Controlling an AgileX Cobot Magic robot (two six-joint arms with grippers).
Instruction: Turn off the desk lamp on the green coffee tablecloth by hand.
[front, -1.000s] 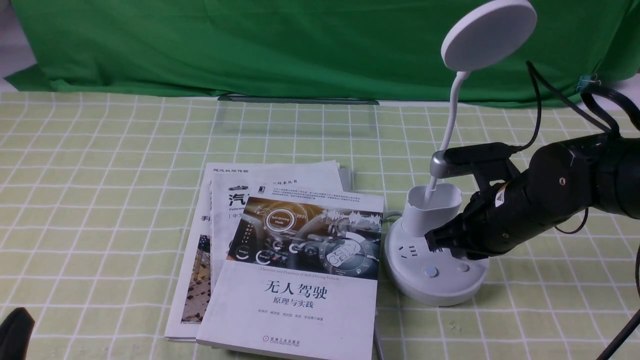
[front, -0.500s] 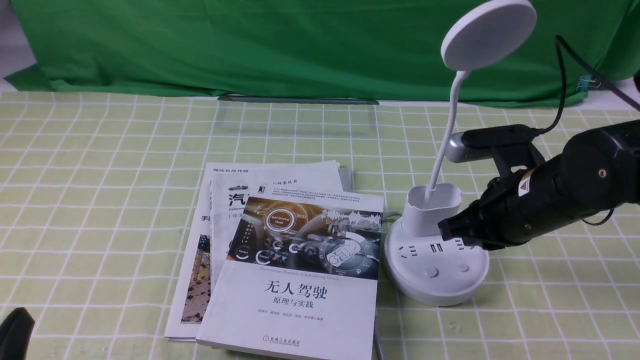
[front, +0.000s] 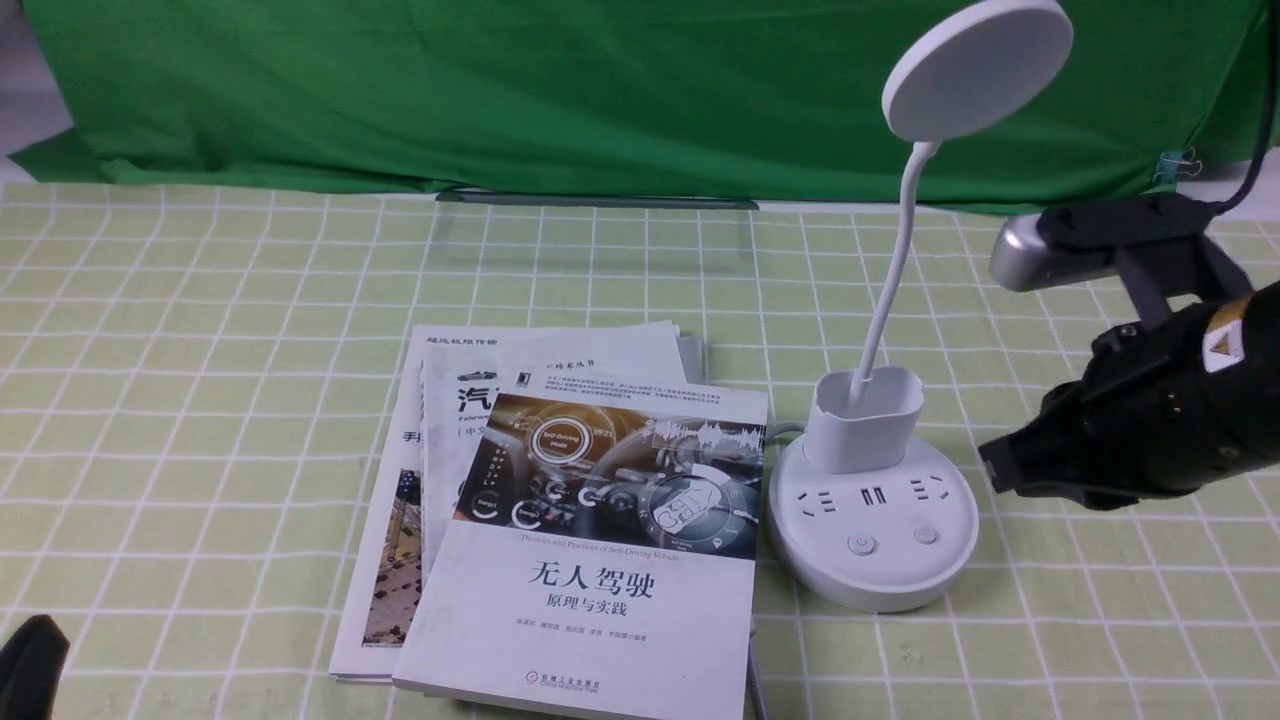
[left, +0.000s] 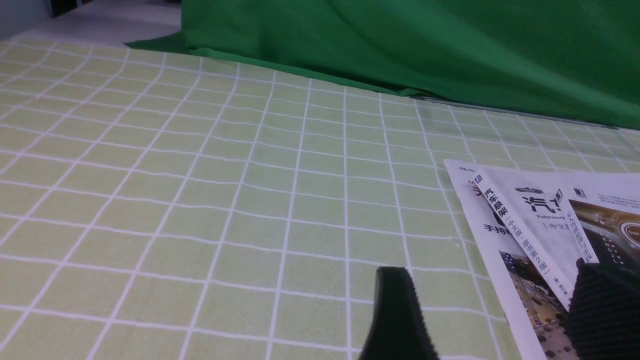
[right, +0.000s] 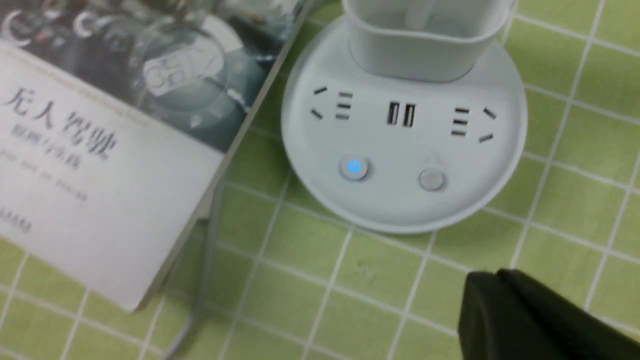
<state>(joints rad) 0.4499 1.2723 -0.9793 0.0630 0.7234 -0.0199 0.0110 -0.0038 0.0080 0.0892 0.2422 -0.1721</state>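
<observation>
The front view looks forward and down from the near side, wide over the green coffee tablecloth (front: 200, 400), with the books (front: 590, 560) at centre frame and the desk lamp (front: 870, 565) at right. The left wrist view sits low, skimming the cloth toward the green backdrop (left: 400, 45), sharing the books' edge. The right wrist view looks steeply down, close on the lamp's base and the top book.

The lower books (front: 440, 372) are mostly covered by the top book (front: 590, 610), whose cover print is blurred in the right wrist view. The left gripper (left: 495, 285) is cropped at the frame edge.
</observation>
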